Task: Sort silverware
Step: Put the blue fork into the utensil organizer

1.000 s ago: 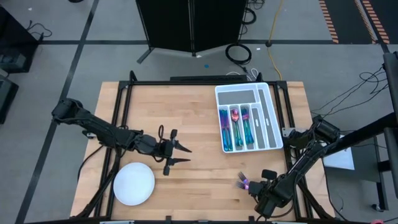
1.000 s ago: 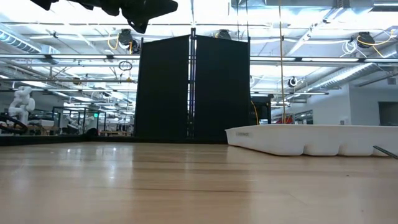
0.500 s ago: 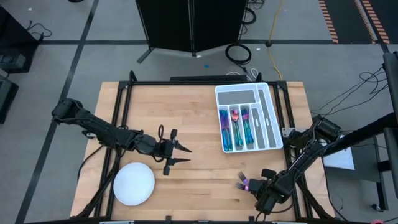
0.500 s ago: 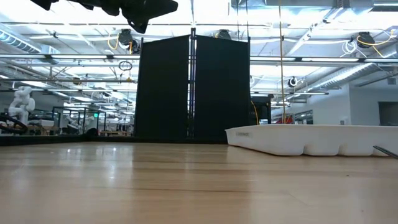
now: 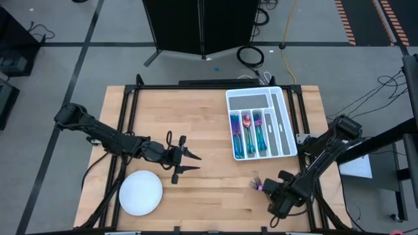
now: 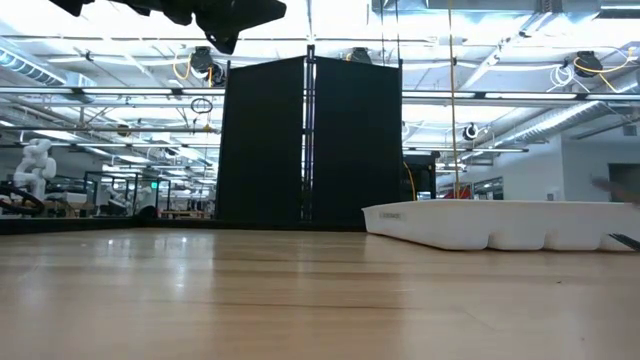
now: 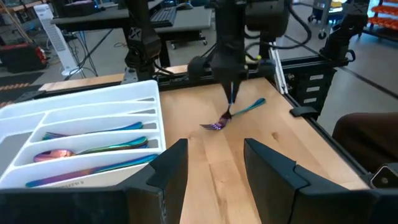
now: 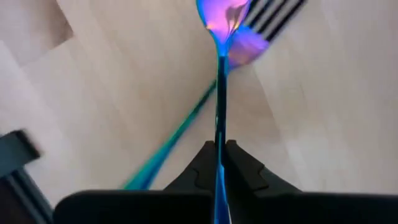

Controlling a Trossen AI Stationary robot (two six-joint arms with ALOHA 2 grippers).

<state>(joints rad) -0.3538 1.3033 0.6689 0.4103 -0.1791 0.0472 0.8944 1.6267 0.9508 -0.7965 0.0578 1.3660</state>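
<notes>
While R fingers (image 8: 219, 163) pinch fork (image 8: 221, 74), another fork (image 8: 249, 43) underneath, tray (image 5: 285, 121) nearby.

The left arm is stretched from the table's left edge toward its middle, and the left gripper (image 5: 189, 162) is held above the wood with its two fingers (image 7: 270, 168) spread wide apart, nothing between them. In the low view this gripper (image 6: 232, 14) is seen high above the table surface. The right arm is folded in from the table's right side, its wrist bent down near the front edge. The right gripper (image 5: 269, 189) is pointed at the tabletop, and its fingers (image 8: 239, 163) are pressed together on the thin handle of a fork (image 8: 219, 74), which is gripped edge-on between the two pads.
</notes>
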